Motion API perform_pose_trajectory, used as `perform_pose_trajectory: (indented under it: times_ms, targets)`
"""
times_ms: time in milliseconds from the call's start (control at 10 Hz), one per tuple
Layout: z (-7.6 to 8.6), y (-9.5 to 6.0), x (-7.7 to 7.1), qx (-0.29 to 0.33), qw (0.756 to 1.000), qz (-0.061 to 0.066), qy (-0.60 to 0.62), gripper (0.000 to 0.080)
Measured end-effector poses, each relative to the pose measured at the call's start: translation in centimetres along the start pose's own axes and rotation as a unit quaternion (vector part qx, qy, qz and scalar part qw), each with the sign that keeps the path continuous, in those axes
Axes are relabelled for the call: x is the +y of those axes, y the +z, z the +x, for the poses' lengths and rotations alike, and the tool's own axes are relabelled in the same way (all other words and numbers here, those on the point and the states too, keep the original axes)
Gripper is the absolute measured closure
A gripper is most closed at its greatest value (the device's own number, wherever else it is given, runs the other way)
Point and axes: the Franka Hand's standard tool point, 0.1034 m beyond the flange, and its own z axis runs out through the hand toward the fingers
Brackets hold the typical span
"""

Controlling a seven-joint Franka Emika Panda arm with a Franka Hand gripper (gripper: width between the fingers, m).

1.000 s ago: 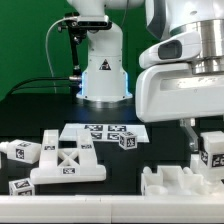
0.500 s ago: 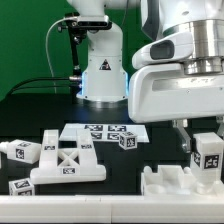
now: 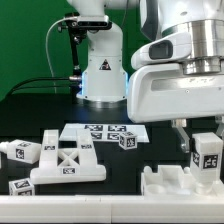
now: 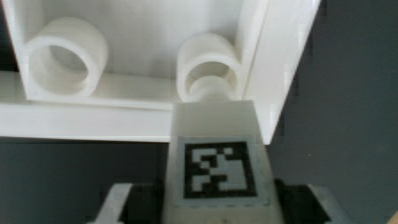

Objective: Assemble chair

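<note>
White tagged chair piece (image 4: 222,165) sits inside the hand (image 4: 215,206), apparently gripped.

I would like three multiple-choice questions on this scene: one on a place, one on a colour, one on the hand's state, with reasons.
1. In the exterior view, the cross-braced panel lies: A right; B left; C far back.
2. The tabletop is: A black; B green; C white.
3. The hand is: A unseen; B open, empty; C shut on a tagged white piece.
Answers: B, it sits near that view's left edge; A, bare surface between parts is black; C, fingers press the piece's sides in the wrist view.
</note>
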Motion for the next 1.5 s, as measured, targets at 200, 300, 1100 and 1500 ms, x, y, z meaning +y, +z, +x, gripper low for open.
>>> perform_pose_trajectory:
  times_ms: [200,300,1100,1500]
  targets:
    - [-0.4,-0.1,-0.3,-0.003,1.0,0.001,-0.001,0.0512]
    - [-0.5,-0.1,-0.2,-0.004,1.0,0.0,-0.001,0.0512]
    - [-0.7,1.1,-0.3,0.018,1.0,-0.003,-0.002,0.0512]
    - [-0.8,1.2,-0.5,-0.006,1.0,-0.001,-0.002,0.0293]
